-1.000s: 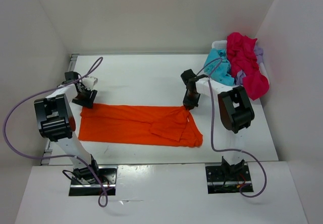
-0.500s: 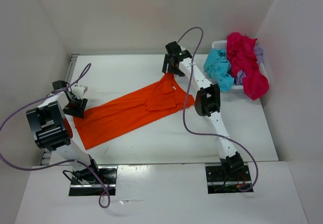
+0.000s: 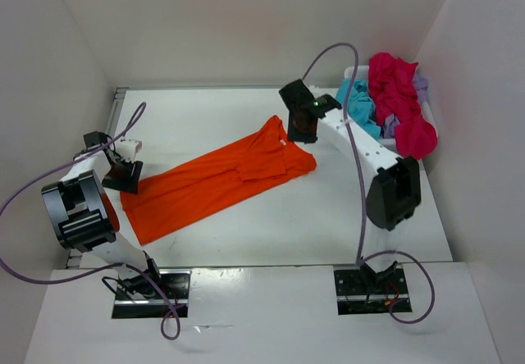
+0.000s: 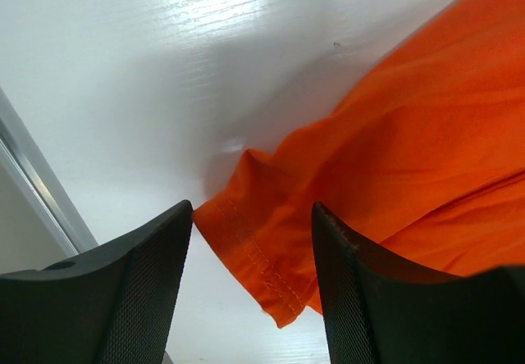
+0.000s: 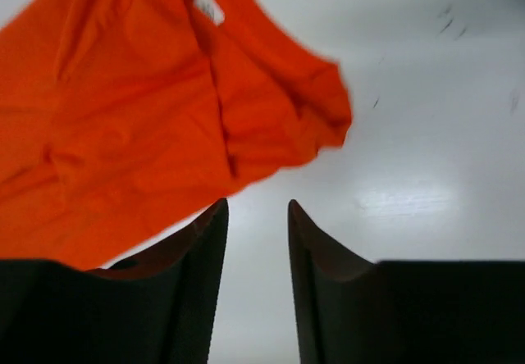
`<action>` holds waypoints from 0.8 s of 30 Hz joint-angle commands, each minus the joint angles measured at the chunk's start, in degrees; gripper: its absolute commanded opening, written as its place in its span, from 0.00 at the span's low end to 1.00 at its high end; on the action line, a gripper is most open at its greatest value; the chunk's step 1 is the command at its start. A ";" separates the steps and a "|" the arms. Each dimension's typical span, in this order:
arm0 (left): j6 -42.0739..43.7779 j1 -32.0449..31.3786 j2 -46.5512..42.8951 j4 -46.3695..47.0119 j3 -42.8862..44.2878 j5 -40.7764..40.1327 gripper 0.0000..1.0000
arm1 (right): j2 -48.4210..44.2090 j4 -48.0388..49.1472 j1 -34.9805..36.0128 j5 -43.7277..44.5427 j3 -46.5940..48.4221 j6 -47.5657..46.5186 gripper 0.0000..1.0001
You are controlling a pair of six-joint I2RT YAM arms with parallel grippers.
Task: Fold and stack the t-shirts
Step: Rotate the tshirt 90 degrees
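Top view: the left gripper [image 3: 123,174] stands spread over the near-left end of the orange t-shirt [image 3: 213,185]. The right gripper [image 3: 302,126], partly open and empty, hovers just beside the collar end. The other t-shirts [image 3: 398,106] heap in the basket [image 3: 354,72], far right.
Left wrist: the hem corner lies between spread fingers [image 4: 139,290], unpinched.
Right wrist: the fingers [image 5: 197,282] leave a narrow gap, with orange cloth beyond them to the left.

surface: white glossy bench [image 3: 246,233] | on it: orange t-shirt [image 3: 205,185] lying flat, slanting from near-left to far-centre, far end folded over | far-right corner: white basket [image 3: 354,72]
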 commanded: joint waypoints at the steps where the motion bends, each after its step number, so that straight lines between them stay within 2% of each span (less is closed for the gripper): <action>1: -1.30 0.41 -1.58 0.42 -0.08 1.80 0.67 | -3.37 7.33 -0.18 -3.70 -14.71 6.26 0.39; 3: -1.30 0.41 -1.58 0.42 -0.08 1.80 0.67 | -3.90 9.88 -0.79 -6.51 -18.61 9.17 0.40; 4: -1.30 0.41 -1.58 0.42 0.44 1.80 0.67 | -3.90 12.68 -0.80 -7.30 -21.42 9.96 0.55; 6: -1.30 0.41 -1.58 0.42 0.45 1.80 0.67 | -3.21 15.16 -2.11 -7.84 -23.28 11.89 0.61; 7: -1.30 0.41 -1.58 0.42 -0.07 1.19 0.67 | -2.59 16.73 -2.64 -7.84 -23.81 12.51 0.68; 13: -0.78 0.41 -3.33 0.42 -1.83 -0.56 0.67 | 5.56 19.74 -6.78 -9.86 -21.81 13.13 0.69; 16: -0.78 0.41 -3.34 0.42 -1.84 -1.10 0.68 | 10.14 19.74 -7.48 -11.53 -19.52 11.11 0.54; 17: -0.78 0.41 -3.34 -0.19 -1.84 -1.10 0.68 | 11.12 19.74 -7.48 -11.53 -18.73 11.11 0.34; 19: -0.17 0.41 -3.34 -0.72 -1.84 -1.10 0.68 | 13.40 19.13 -8.01 -12.06 -14.61 8.75 0.16; 20: -0.16 0.41 -3.34 -2.02 -1.23 -0.57 0.68 | 16.46 17.82 -8.01 -11.53 -9.28 7.86 0.05; 21: -0.16 0.41 -3.34 -2.65 -0.35 -0.57 0.68 | 18.49 16.85 -8.01 -11.01 -5.57 6.90 0.01; 23: 0.37 0.41 -3.34 -4.66 0.88 1.97 0.70 | 26.01 14.04 -8.01 -8.03 3.47 3.92 0.01; 24: 0.37 0.41 -3.34 -5.46 1.58 2.76 0.71 | 29.03 10.28 -8.01 -6.71 14.83 3.03 0.01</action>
